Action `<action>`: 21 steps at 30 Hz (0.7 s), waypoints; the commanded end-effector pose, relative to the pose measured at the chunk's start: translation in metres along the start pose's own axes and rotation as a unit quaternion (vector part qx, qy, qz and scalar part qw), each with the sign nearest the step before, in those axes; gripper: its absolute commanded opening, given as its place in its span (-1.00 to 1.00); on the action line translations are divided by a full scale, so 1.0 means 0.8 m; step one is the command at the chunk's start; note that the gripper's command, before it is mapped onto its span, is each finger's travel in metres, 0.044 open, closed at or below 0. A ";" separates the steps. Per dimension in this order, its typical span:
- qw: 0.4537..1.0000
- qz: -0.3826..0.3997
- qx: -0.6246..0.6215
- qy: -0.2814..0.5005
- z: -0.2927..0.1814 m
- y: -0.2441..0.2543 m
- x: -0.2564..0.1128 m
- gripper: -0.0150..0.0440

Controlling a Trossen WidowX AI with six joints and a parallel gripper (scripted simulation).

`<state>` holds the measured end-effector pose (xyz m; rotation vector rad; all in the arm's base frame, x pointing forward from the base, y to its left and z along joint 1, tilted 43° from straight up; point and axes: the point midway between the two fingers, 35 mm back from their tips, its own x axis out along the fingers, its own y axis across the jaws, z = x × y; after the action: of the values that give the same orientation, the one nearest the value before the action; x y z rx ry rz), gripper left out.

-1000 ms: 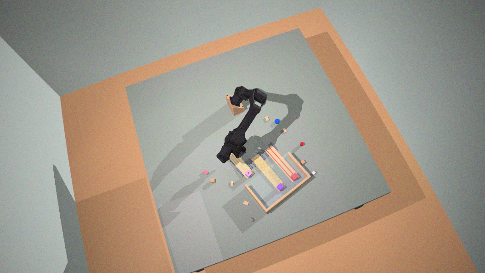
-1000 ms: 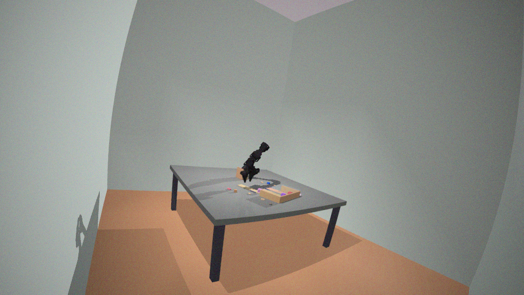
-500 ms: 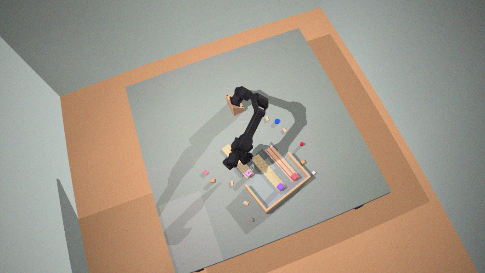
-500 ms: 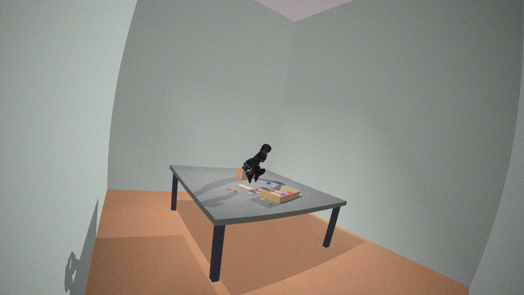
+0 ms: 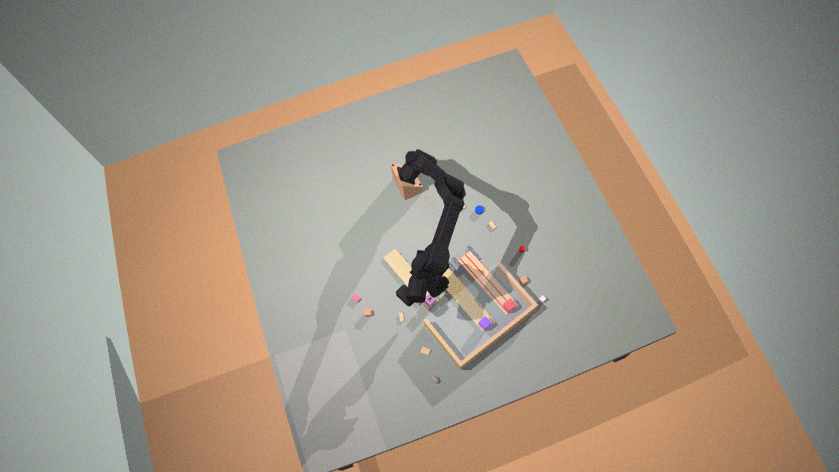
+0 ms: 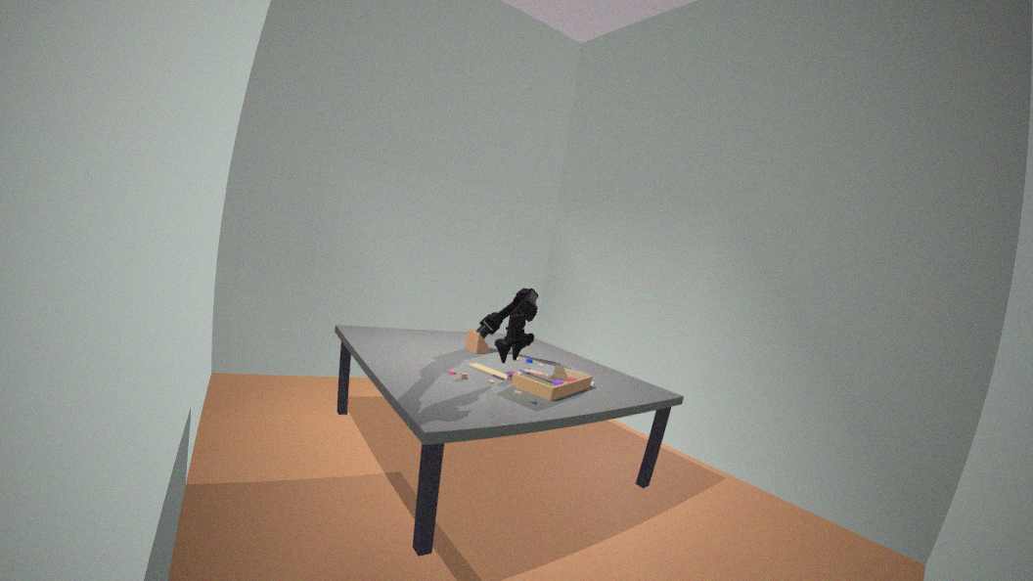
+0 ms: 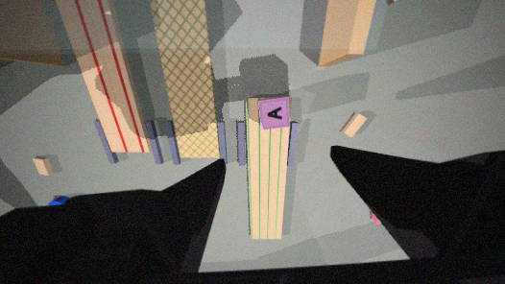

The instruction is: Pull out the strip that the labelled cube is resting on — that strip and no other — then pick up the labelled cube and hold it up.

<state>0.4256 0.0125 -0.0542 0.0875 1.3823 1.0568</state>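
The labelled cube (image 5: 430,300) (image 6: 510,375) (image 7: 266,124) is light purple with a black A on top. It sits at the far end of the green-lined strip (image 5: 396,261) (image 6: 487,370) (image 7: 273,192), slightly right of its middle in the wrist view. This strip juts well out towards the arm from its two rails. My gripper (image 5: 423,292) (image 6: 510,359) (image 7: 276,157) is open and empty above the strip, its fingertips wide apart on either side. In the wrist view the cube shows beyond the fingertips. In the top view the arm hides part of the strip.
A green-hatched strip (image 5: 469,299) (image 7: 184,72) bears a violet cube (image 5: 484,323) (image 6: 558,381). A red-lined strip (image 5: 484,278) (image 7: 112,91) bears a red cube (image 5: 508,304). Both reach inside low wooden walls (image 5: 501,333) (image 6: 534,386) (image 7: 346,29). Blue-grey rails (image 7: 292,144) flank the strips. Small blocks lie around.
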 end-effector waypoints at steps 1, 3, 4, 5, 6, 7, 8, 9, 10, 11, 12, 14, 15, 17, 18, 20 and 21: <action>1.000 0.004 0.004 0.001 0.019 -0.003 0.005 1.00; 1.000 0.004 0.004 0.001 0.028 -0.005 0.006 1.00; 1.000 0.004 0.004 0.001 0.032 -0.005 0.007 1.00; 1.000 0.004 0.004 0.000 0.035 -0.006 0.008 1.00; 1.000 0.004 0.004 0.000 0.037 -0.006 0.008 1.00; 1.000 0.004 0.004 0.000 0.037 -0.006 0.008 0.91; 1.000 0.004 0.004 0.000 0.037 -0.006 0.009 0.82; 1.000 0.004 0.004 0.000 0.037 -0.006 0.011 0.73; 1.000 0.004 0.004 0.000 0.037 -0.006 0.013 0.64; 1.000 0.004 0.004 0.000 0.037 -0.006 0.015 0.56; 1.000 0.004 0.004 0.000 0.037 -0.006 0.017 0.47; 1.000 0.004 0.004 0.000 0.038 -0.006 0.021 0.36; 1.000 0.004 0.004 0.000 0.038 -0.006 0.023 0.36; 1.000 0.005 0.004 0.000 0.038 -0.007 0.027 0.36; 1.000 0.005 0.004 0.000 0.038 -0.007 0.029 0.36; 1.000 0.005 0.004 0.000 0.038 -0.007 0.033 0.36; 1.000 0.005 0.004 0.000 0.038 -0.007 0.035 0.36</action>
<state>0.4526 0.0381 -0.0622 0.0850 1.3750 1.0568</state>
